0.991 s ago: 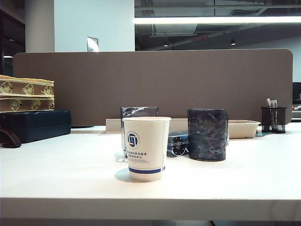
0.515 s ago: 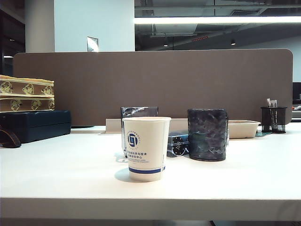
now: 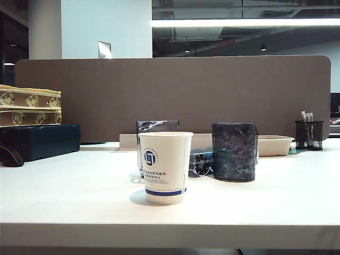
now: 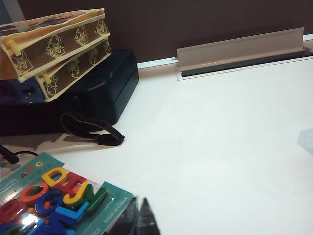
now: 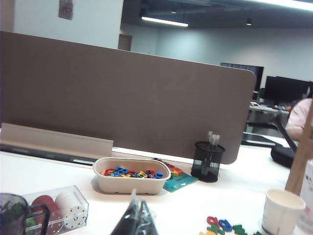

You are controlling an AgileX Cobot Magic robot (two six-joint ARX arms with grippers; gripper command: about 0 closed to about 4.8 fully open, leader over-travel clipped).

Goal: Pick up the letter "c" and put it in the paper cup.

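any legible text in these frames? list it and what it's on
"MADE IN CHINA": edge of the teal letter card, left wrist view, just legible.
"A B C": small letters on the same card's top corner.
Round blue logo and blue text lines on the paper cup: too small to read.
Patterned boxes: emblems only, no words.

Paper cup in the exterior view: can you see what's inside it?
No. The paper cup stands upright and the camera sits below its rim, so its inside is hidden. No letter "c" shows anywhere on the white table around it.
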